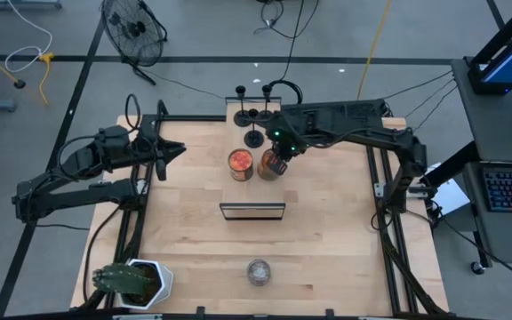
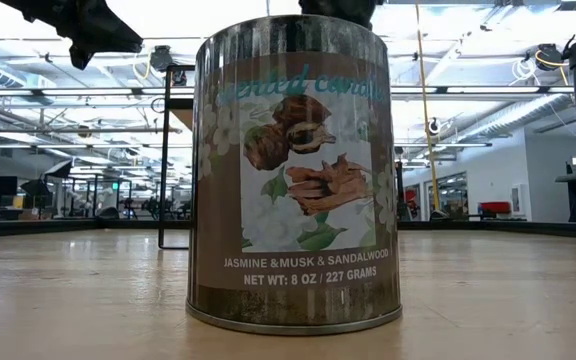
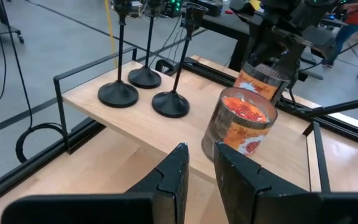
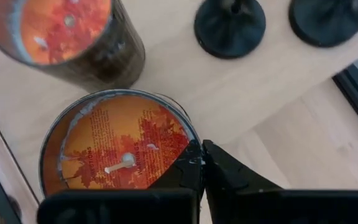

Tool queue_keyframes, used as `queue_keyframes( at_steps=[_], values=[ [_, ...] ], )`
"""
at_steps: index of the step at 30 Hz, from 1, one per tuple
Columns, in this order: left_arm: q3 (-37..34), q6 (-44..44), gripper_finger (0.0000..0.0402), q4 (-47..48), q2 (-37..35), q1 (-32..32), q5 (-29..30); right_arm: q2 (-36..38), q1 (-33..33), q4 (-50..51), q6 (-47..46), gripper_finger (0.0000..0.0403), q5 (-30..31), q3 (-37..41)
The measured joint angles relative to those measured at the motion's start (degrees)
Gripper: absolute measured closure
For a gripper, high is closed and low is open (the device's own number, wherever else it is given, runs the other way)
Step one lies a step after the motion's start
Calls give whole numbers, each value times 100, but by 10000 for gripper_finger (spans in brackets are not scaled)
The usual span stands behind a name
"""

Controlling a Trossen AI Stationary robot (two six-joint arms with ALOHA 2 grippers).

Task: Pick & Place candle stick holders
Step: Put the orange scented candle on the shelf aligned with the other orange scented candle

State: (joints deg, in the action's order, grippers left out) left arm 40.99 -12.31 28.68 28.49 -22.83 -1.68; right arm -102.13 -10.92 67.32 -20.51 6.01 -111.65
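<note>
Three black candle stick holders (image 1: pixel 254 135) stand on their disc bases on a raised light wooden board (image 1: pixel 258 182) at the table's far middle. The left wrist view shows their bases (image 3: pixel 118 94), (image 3: pixel 145 78), (image 3: pixel 171 102). Two of the bases appear in the right wrist view (image 4: pixel 230 25), (image 4: pixel 327 18). Two tins with orange tops (image 1: pixel 240 163), (image 1: pixel 274 165) stand just nearer on the board. My right gripper (image 4: pixel 202 152) is shut and hangs over the right tin (image 4: pixel 117 152), at its rim. My left gripper (image 3: pixel 199 163) waits at the table's left, slightly open, with nothing between its fingers.
A tall candle tin (image 2: pixel 293 180) stands right before the low camera. A shiny round object (image 1: pixel 258 271) sits near the front edge, a potted plant (image 1: pixel 136 283) at the front left, and a dark rectangular frame (image 1: pixel 252 211) mid-table. Bare wood lies left and right of the board.
</note>
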Motion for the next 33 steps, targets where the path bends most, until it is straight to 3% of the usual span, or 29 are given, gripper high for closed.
queue_keyframes(
  at_steps=[33],
  values=[
    [1,61,321,0,0,0,3,-179,-31,-307,-20,403,-187,93]
  ],
)
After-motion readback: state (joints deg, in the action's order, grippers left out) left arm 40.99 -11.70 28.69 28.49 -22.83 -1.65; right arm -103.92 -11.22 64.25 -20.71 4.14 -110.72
